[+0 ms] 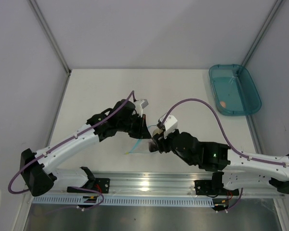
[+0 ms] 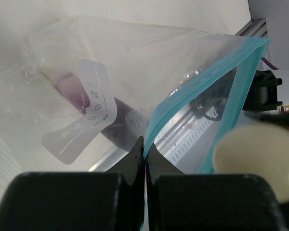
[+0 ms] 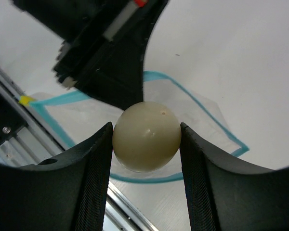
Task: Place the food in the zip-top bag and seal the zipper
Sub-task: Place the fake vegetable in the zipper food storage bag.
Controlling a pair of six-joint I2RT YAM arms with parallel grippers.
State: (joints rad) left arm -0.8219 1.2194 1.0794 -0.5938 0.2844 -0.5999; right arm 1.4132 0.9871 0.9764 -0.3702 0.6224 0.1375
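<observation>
From above, the left arm (image 1: pixel 82 137) and right arm (image 1: pixel 207 154) are meeting over the middle of the white table (image 1: pixel 101 91). The clear crinkly zip-top bag (image 1: pixel 135 143) is hanging between them, though probably only its teal edge is showing here. A peach-pink roundish piece (image 1: pixel 223 103) is lying in the teal plastic tray (image 1: pixel 250 94), far right and well apart.

From the left wrist, the left gripper (image 2: pixel 145 153) is pinching the thin teal-blue zipper strip (image 2: pixel 197 91), fingers pressed together, with the mouth gaping toward the right. A dark purple oblong piece (image 2: pixel 118 120) is sitting inside, behind the white label (image 2: pixel 84 113). A pale cream ball (image 2: pixel 257 156) is hovering just beside the mouth.

From the right wrist, the right gripper (image 3: pixel 147 139) is clamping that ball between both fingers. The bag's opening is lying directly beyond it, so the right arm is the nearer one.
</observation>
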